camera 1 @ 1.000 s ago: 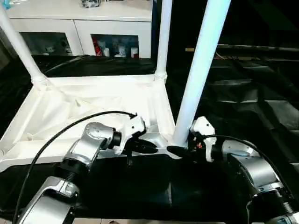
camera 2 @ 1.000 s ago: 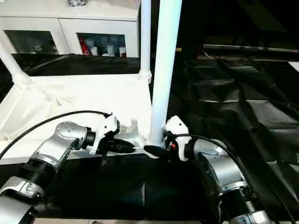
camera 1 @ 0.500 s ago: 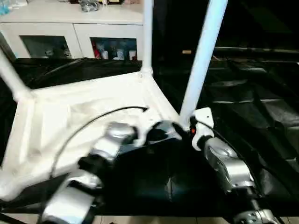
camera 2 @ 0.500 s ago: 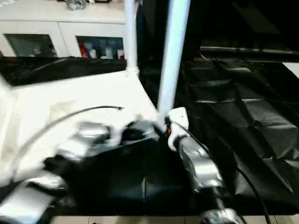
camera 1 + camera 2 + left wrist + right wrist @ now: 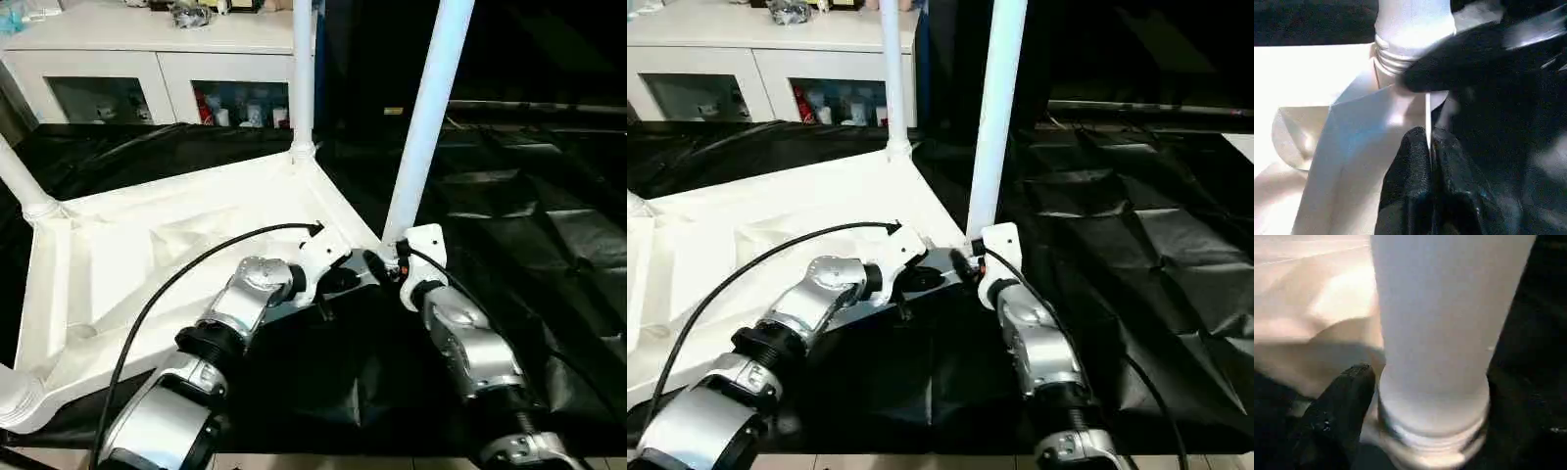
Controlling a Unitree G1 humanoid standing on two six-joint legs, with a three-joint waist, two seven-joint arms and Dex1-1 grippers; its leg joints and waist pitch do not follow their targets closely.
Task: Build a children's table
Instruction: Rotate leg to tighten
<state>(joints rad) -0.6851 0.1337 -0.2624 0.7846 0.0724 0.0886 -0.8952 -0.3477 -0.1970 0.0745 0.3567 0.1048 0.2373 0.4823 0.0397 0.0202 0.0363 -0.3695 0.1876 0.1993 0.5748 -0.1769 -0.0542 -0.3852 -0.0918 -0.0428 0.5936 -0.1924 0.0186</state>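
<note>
Seen from the head: upturned white table top (image 5: 176, 245) lying on a black sheet (image 5: 549, 245), three legs standing in corner sockets, nearest leg (image 5: 426, 117) rising just beyond both grippers. Left gripper (image 5: 345, 281) pinched on the near rim of the top, right beside that leg's socket; right gripper (image 5: 387, 266) brought up against the leg's foot. Behind, a white cabinet (image 5: 167, 69) with glass fronts. From the left wrist: two black fingers (image 5: 1410, 166) pressed nearly together with the thin white rim (image 5: 1427, 122) clamped between them, threaded leg base (image 5: 1400, 54) just ahead of the tips, the other gripper's dark finger lying across it. From the right wrist: leg's broad foot (image 5: 1435, 396) seated in its collar, one black finger (image 5: 1337, 416) touching its side, jaws standing wide about the tube, grip or release impossible to tell. Likely light, stiff, hollow plastic, smooth and prone to slip; best held low on the leg near the socket, and by the raised rim for steadying.
</note>
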